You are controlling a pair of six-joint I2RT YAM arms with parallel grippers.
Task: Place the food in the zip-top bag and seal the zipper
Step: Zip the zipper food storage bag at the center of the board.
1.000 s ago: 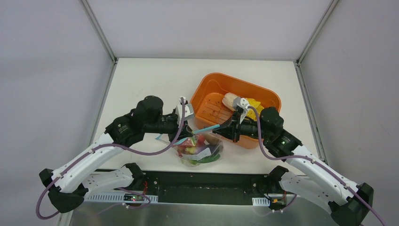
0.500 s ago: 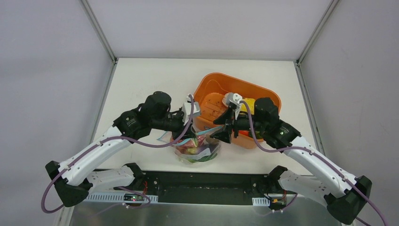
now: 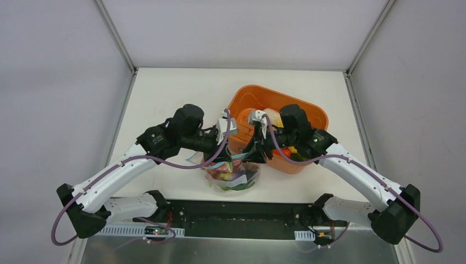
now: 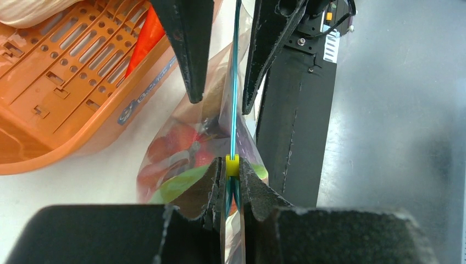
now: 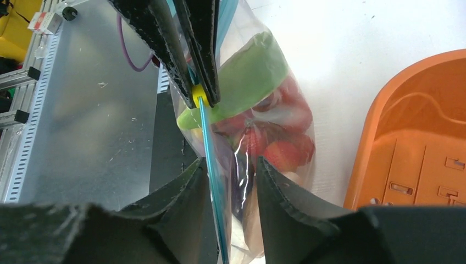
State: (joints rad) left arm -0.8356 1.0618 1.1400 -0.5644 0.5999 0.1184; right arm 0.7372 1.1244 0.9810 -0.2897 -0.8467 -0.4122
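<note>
- At the near edge of the tabletop [image 3: 176, 99], between the two arms, the zip-top bag [image 3: 233, 179] is sitting just beside the orange tub [image 3: 316, 113], and the food [image 5: 277, 140] is lying inside it, red and green bits showing through the clear plastic
- The zipper [image 4: 234, 82] is being held up along the top of the bag, and it is running in a straight line from one end effector to the other
- The left end effector [image 4: 232, 166] is clenched, pinching the zipper right where a small yellow piece [image 5: 198, 92] is sitting on the blue strip
- The right end effector [image 5: 231, 162] is released, its two fingers standing apart on either side of the strip; the strip is passing through the gap, closer to one finger, and I cannot tell if it is touching that finger
- So the long way of the zipper is pointing straight from the left pinch into the right gap, with only a short bit of blue strip showing between the two
- I am guessing the next move is the right fingers squeezing the strip and sliding along that line, away from the left pinch
- I cannot tell how much of the bag mouth is shut yet
</note>
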